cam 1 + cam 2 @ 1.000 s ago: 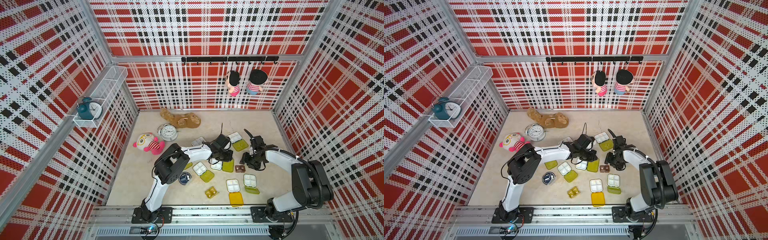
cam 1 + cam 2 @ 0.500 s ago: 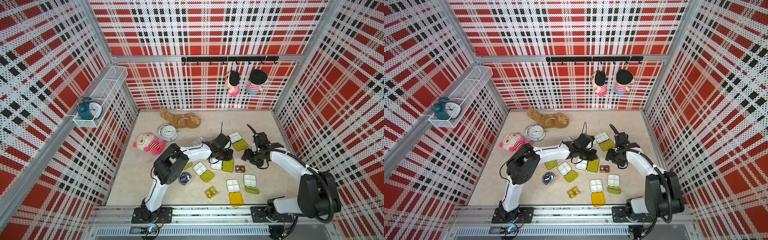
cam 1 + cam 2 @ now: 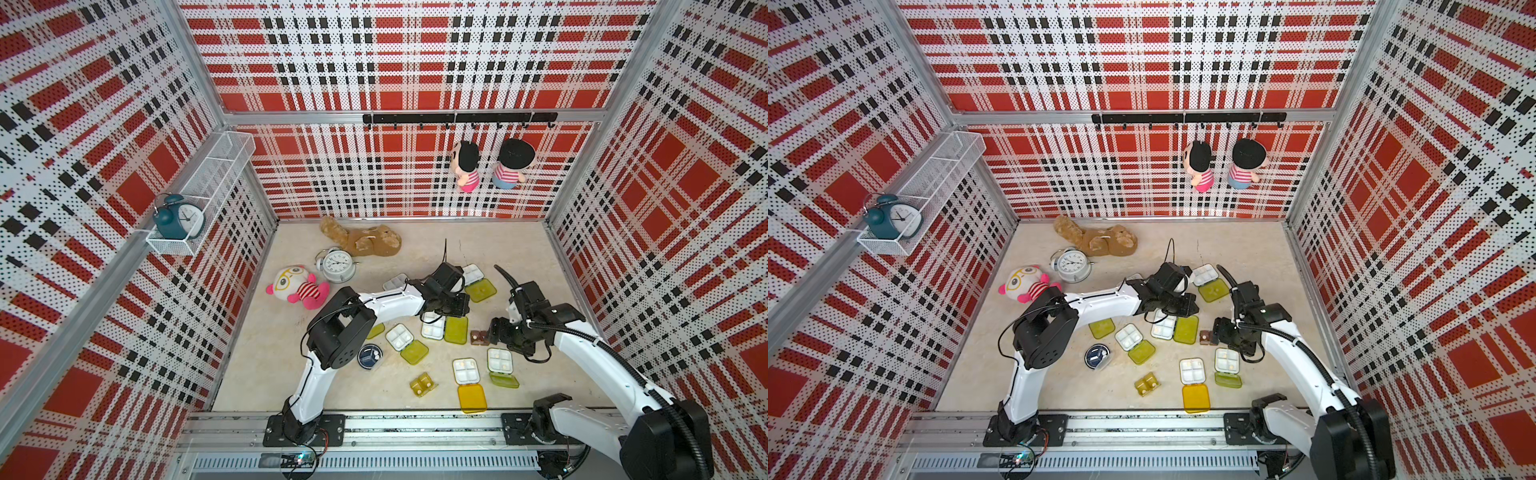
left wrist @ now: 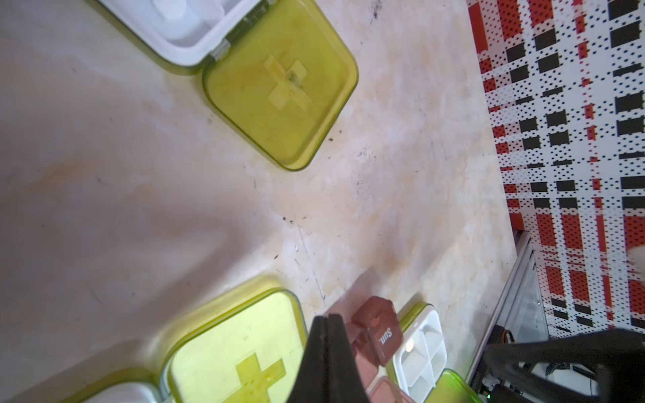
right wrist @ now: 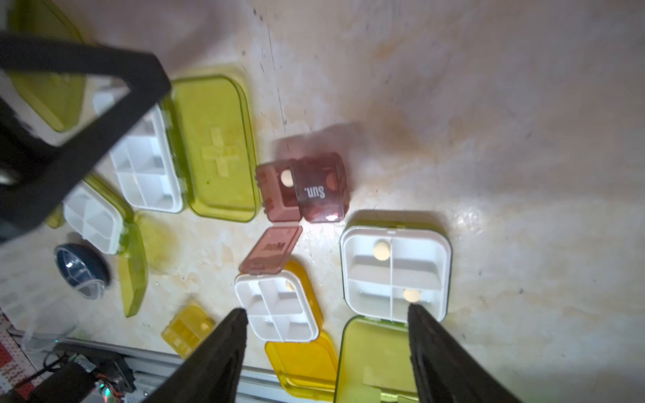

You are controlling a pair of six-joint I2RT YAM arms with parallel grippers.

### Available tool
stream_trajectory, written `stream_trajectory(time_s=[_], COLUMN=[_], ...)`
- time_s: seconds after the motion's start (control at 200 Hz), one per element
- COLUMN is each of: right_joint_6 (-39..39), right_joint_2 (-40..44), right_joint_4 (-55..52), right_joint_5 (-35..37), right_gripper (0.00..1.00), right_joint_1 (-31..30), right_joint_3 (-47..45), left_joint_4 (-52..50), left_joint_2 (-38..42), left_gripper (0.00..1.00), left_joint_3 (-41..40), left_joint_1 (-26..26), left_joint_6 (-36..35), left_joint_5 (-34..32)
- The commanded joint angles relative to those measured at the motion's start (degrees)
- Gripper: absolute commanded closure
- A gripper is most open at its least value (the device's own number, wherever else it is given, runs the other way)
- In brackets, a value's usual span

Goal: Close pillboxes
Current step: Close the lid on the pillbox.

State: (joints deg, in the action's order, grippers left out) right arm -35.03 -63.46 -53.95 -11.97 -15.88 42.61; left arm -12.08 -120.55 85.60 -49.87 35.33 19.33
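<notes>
Several pillboxes lie open on the beige floor, white trays beside lime lids. My left gripper [image 4: 327, 319] is shut and empty, its tips over one lime lid [image 4: 237, 352] next to the small brown pillbox [image 4: 375, 331]. In both top views it [image 3: 451, 305] hovers above that lid. My right gripper [image 5: 326, 310] stands open and holds nothing, over a white tray [image 5: 394, 268] and the orange-yellow-lidded box [image 5: 279, 310]. The brown pillbox [image 5: 303, 190] lies just beyond its fingertips, one flap marked "Mon" hanging open. In a top view the right gripper [image 3: 496, 332] sits beside the brown pillbox [image 3: 479, 337].
A small amber pillbox [image 3: 423, 384] and a round navy one [image 3: 369, 356] lie nearer the front rail. A white alarm clock [image 3: 337, 266], a pink plush [image 3: 297, 286] and a brown plush [image 3: 365, 241] lie at the back left. Plaid walls close in three sides.
My right gripper's jaws have spread wider and it has shifted slightly toward the front, while its elbow swung out to the right. The left arm has stayed nearly still.
</notes>
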Motion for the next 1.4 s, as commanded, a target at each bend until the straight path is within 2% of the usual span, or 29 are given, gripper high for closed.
stream_trajectory(time_s=[0.0, 0.646, 1.127, 1.393], right_joint_6=[-2.1, -0.5, -0.2, -0.7], right_joint_2=[-1.1, -13.1, -16.9, -16.3], right_joint_4=[0.3, 5.9, 7.9, 7.0], right_joint_5=[-0.2, 4.5, 5.8, 6.9], right_gripper=[0.24, 0.22, 0.22, 0.23], right_joint_1=[-1.7, -2.7, -2.7, -2.7], right_joint_3=[-1.2, 2.9, 3.9, 6.2], left_joint_4=[0.2, 1.0, 1.0, 1.0], left_joint_2=[-0.3, 5.3, 5.8, 6.2], left_gripper=[1.0, 1.0, 1.0, 1.0], left_joint_3=[1.1, -7.2, -8.2, -9.0], left_joint_1=[0.1, 1.4, 2.5, 2.8], left_joint_6=[-0.4, -1.1, -1.8, -2.1], left_joint_5=[0.5, -1.2, -0.4, -0.3])
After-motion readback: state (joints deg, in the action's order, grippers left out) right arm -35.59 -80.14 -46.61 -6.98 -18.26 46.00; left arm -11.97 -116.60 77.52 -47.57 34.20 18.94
